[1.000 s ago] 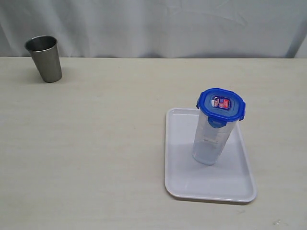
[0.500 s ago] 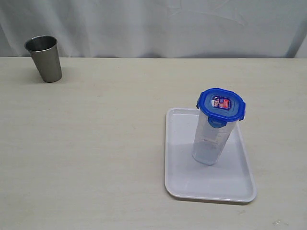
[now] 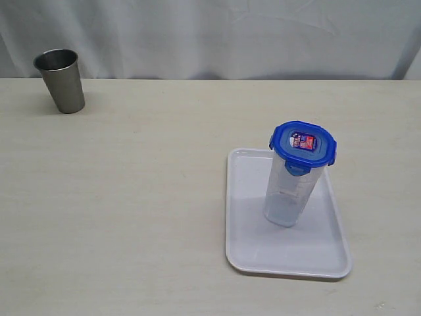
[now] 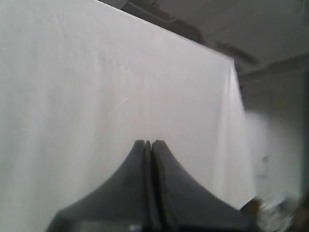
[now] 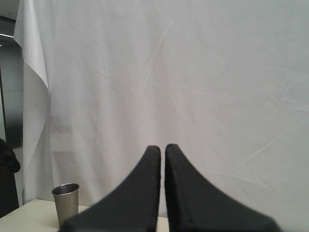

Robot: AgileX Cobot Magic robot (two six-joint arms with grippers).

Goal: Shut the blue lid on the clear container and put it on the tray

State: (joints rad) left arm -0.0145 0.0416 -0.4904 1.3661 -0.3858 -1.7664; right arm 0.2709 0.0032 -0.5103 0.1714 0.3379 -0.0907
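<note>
Nearest you the tray [image 3: 263,253] holds the clear container [image 3: 288,197] upright, the blue lid [image 3: 302,143] seated on top — your left gripper [image 4: 147,143] and right gripper [image 5: 162,147], both clenched on nothing, point at the white curtain [image 3: 230,33] beyond, the left tilted well upward.

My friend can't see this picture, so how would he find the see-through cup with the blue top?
On the pale table, find the white tray toward the right in the exterior view. The clear container stands upright on it. Unlike the steel cup at the far left, it is see-through and wears the blue lid.
</note>
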